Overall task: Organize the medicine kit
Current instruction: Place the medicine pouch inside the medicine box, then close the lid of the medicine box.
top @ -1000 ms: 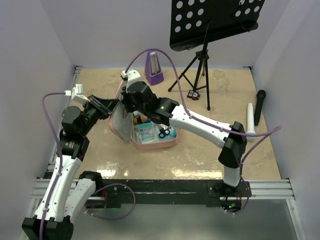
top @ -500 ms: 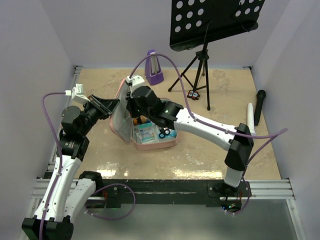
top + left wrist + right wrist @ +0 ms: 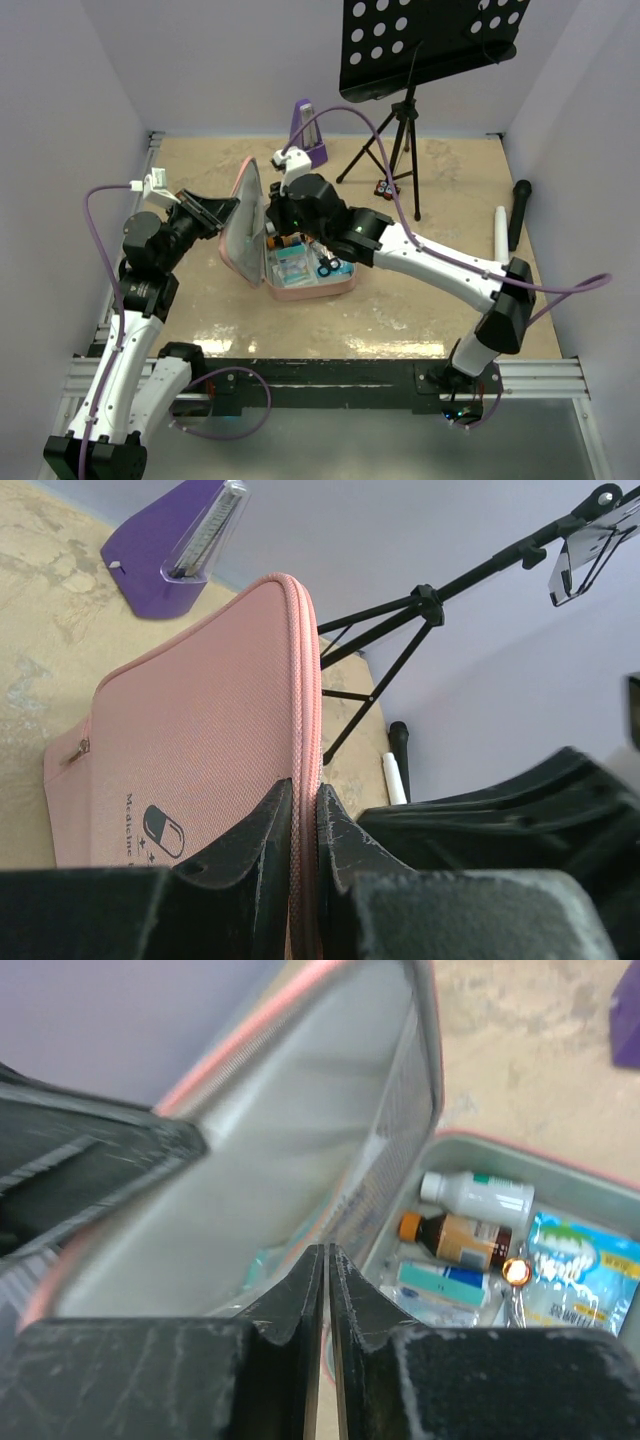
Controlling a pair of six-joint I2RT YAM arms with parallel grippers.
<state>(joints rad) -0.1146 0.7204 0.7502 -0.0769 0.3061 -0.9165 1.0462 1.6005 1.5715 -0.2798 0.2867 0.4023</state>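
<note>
The pink medicine kit (image 3: 300, 291) lies open on the table, its lid (image 3: 246, 226) standing nearly upright on the left. My left gripper (image 3: 228, 208) is shut on the lid's zip edge; in the left wrist view the pink lid (image 3: 190, 740) with its pill logo runs between the jaws of this gripper (image 3: 305, 810). My right gripper (image 3: 270, 215) hovers just inside the lid, over the case. In the right wrist view this gripper (image 3: 327, 1260) is all but shut with nothing in it, in front of the grey lining (image 3: 270, 1140). Below lie a white bottle (image 3: 480, 1195), a brown bottle (image 3: 455, 1238) and packets (image 3: 585, 1270).
A purple metronome (image 3: 308, 135) stands behind the kit. To its right is a black music stand on a tripod (image 3: 400, 130) with a small object (image 3: 388, 188) at its feet. A black microphone (image 3: 520, 210) and a white tube (image 3: 502, 235) lie at the right wall.
My right arm has swung to the right, carrying its gripper from the lid's top edge to over the open case. The lid stands as upright as before. The left arm has not moved.
</note>
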